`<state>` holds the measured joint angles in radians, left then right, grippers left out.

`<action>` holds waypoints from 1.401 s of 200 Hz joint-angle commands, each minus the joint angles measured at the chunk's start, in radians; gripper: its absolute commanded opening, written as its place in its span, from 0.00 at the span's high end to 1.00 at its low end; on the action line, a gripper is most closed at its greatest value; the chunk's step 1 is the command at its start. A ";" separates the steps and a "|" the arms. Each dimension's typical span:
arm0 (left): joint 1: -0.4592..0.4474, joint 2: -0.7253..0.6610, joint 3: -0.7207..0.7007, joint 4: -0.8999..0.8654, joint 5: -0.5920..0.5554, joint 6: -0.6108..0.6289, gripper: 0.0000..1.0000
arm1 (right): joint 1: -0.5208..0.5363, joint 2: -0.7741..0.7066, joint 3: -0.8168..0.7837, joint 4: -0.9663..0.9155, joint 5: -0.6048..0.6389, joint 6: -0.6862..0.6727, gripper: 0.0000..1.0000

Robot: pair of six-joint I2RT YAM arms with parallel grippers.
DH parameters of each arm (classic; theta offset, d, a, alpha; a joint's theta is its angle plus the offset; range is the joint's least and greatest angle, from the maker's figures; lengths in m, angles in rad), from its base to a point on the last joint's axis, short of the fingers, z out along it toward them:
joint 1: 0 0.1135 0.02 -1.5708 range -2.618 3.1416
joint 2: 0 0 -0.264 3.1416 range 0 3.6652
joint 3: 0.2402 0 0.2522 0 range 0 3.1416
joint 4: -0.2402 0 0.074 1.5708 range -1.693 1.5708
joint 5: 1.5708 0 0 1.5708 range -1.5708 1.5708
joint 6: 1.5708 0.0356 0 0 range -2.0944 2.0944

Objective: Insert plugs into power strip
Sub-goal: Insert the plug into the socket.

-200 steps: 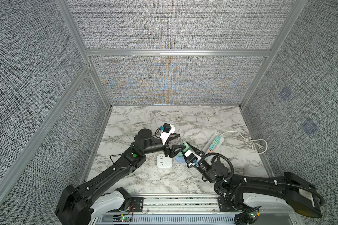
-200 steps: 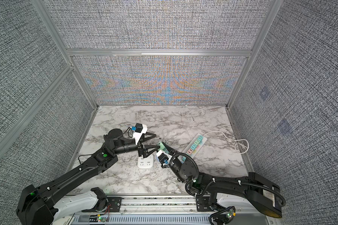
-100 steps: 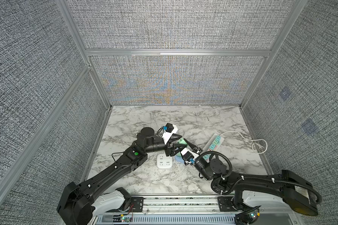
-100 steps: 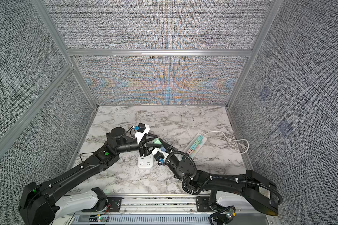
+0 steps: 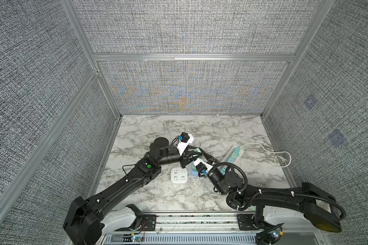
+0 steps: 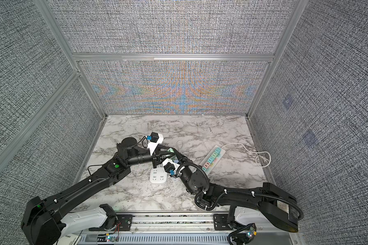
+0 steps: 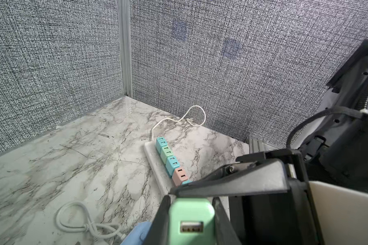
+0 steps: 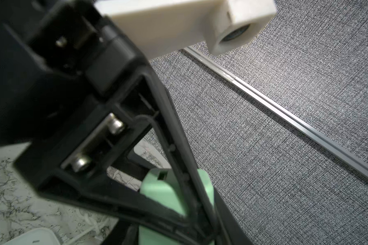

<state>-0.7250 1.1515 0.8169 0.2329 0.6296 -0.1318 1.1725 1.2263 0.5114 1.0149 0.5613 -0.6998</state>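
Left wrist view: your left claw (image 7: 190, 204) pinches a mint plug (image 7: 191, 220) near table centre; the right claw (image 5: 200, 152) seems clamped on it too. At three o'clock, the strip (image 7: 155, 169) already carries at least five seated plugs (image 7: 171, 163). You have yet to seat this one.

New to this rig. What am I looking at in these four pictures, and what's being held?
Two black robot arms work over a marble table. Two pictures look down from overhead; the other two come from cameras on each arm's wrist. On the table lie a long white power strip with a row of coloured plugs already seated, and a square white socket block. The left tool and right tool meet mid-table, both shut on one mint green plug.
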 commanded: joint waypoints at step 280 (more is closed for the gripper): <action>0.015 0.047 -0.095 -0.307 -0.497 0.869 1.00 | -0.646 -0.847 -0.456 -0.726 -0.056 0.939 0.00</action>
<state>-0.7189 1.1507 0.7116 -0.0322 0.1158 0.7074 0.5419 0.3851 0.0952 0.2447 0.5602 0.1665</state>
